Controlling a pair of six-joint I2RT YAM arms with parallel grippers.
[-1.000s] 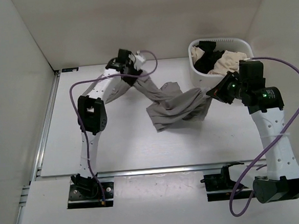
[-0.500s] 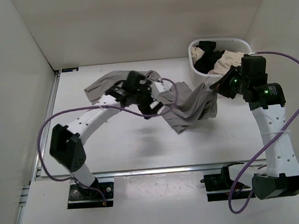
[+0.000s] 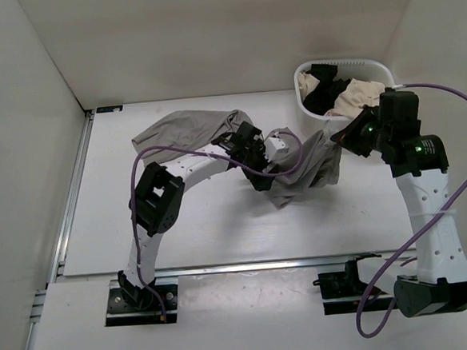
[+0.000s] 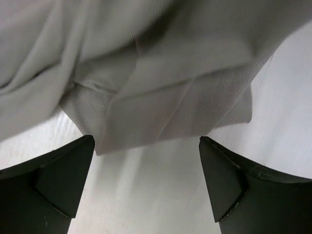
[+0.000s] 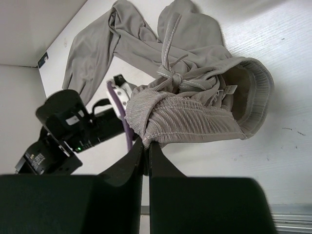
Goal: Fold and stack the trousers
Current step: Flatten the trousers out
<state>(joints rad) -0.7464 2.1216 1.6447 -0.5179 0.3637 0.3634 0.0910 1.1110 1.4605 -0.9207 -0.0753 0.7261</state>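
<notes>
Fingers (image 5: 130, 163) of right gripper (image 5: 146, 143) are pinching soft, limp trousers (image 5: 195, 78) by waistband (image 5: 195, 127) beside basket (image 3: 302, 94); left gripper (image 4: 146, 142) is hovering, spread.

One pair of grey trousers (image 3: 190, 128) on one bench (image 3: 221, 224). Two arms (image 3: 428, 201) and two tools: one left tool (image 3: 259, 175), one right tool (image 3: 337, 140). One white basket (image 3: 370, 61) with at least two garments, one black garment (image 3: 320, 98) and one beige garment (image 3: 358, 94). Two purple cables (image 3: 453, 99)
</notes>
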